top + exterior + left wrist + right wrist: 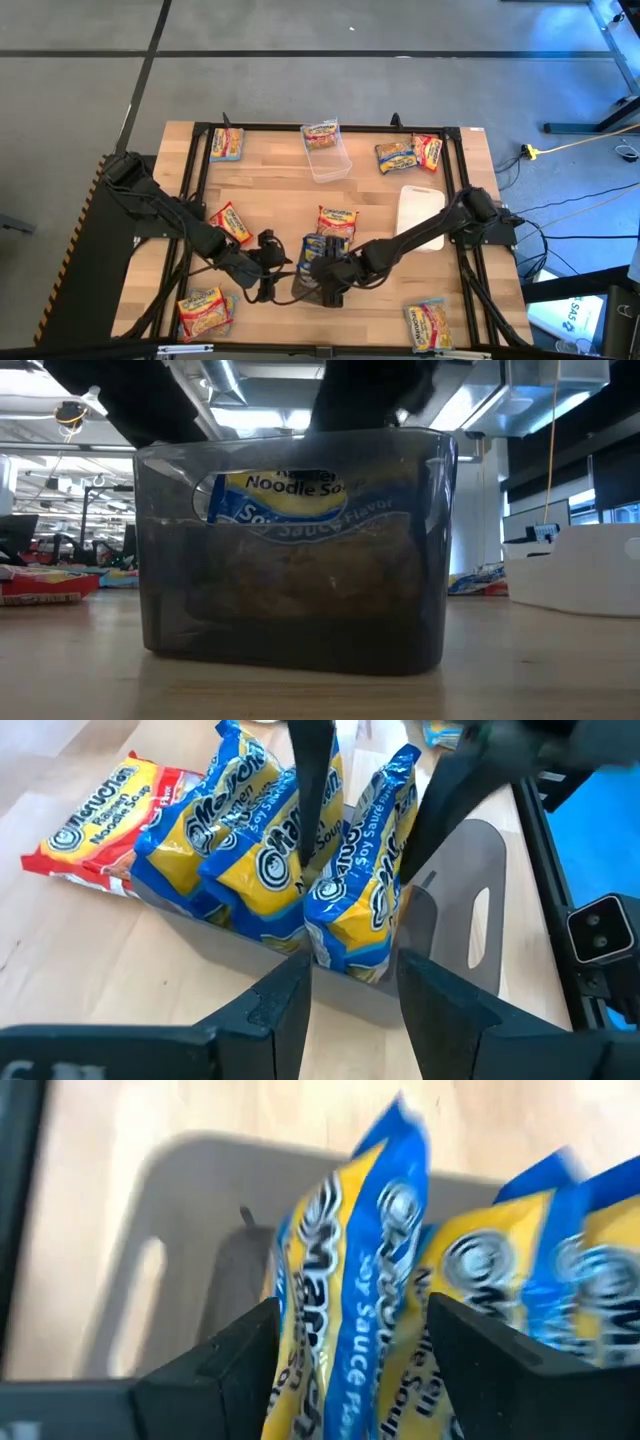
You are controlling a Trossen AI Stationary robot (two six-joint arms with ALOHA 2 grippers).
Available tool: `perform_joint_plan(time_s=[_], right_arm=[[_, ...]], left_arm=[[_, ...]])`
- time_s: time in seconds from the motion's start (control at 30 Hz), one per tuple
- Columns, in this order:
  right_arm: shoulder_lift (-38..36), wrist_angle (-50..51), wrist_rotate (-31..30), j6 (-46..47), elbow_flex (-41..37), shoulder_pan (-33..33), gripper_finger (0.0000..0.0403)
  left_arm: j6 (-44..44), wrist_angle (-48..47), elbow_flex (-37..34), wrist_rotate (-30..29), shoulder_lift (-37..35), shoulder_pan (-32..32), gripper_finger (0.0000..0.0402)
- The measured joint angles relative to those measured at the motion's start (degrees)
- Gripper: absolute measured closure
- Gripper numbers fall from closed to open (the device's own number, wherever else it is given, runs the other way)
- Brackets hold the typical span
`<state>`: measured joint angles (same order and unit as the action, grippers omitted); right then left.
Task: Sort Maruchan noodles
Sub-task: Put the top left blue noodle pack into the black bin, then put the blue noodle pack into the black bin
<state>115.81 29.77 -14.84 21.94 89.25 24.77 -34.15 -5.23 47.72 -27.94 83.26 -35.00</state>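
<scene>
High view: wooden table (270, 170) on grey floor; right fingers (330, 285) straddle a blue packet (350, 1280), left fingers (268, 262) spread empty.

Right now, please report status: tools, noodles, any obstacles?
Right tool astride blue packet over grey bin. Left tool open, alongside. Loose packets remain. No obstacle seen.

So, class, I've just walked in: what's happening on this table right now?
The robot is sorting ramen packets. The right gripper is over the dark grey bin at the table's near edge, its fingers either side of a blue Soy Sauce packet standing in it. At least three blue packets stand in that bin, with a red-banded packet lying beside it. The left gripper is open, just beside the bin. Other packets lie scattered on the table, one in the clear tub.
</scene>
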Motion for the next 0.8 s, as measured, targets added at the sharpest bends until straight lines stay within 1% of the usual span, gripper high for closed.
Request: perform_joint_plan(time_s=[0.1,0.23,0.3,0.4,0.47,0.57,0.73,0.8], right_arm=[[-2.9,0.1,0.6,-2.0,0.0,0.6,0.0175],[-6.4,1.8,1.8,-8.2,-0.5,1.5,0.0175],[-8.8,2.3,2.4,-9.2,-2.1,1.6,0.0175],[-13.5,3.8,2.4,-9.1,-6.9,0.1,0.0175],[-17.7,3.3,2.4,-8.6,-11.4,-1.7,0.0175],[-24.5,-1.9,2.7,-7.4,-19.3,-5.3,0.0175],[-35.2,-6.7,7.0,-6.9,-31.8,-14.3,0.0175],[-38.6,-6.9,10.7,-6.3,-35.1,-19.2,0.0175]], left_arm=[[0.1,0.3,0.0,0.0,0.0,0.1,0.0260],[0.2,0.4,0.0,0.4,0.0,0.8,0.0260],[0.2,0.5,0.0,1.3,0.0,1.3,0.0260],[0.2,0.7,0.0,2.4,0.0,2.0,0.0261],[0.6,0.7,0.0,2.5,0.0,2.6,0.0261],[3.1,0.7,0.0,2.4,0.0,3.5,0.0261],[7.7,0.8,0.0,1.9,0.0,6.1,0.0261],[10.0,0.8,0.0,2.1,0.0,7.5,0.0261]])
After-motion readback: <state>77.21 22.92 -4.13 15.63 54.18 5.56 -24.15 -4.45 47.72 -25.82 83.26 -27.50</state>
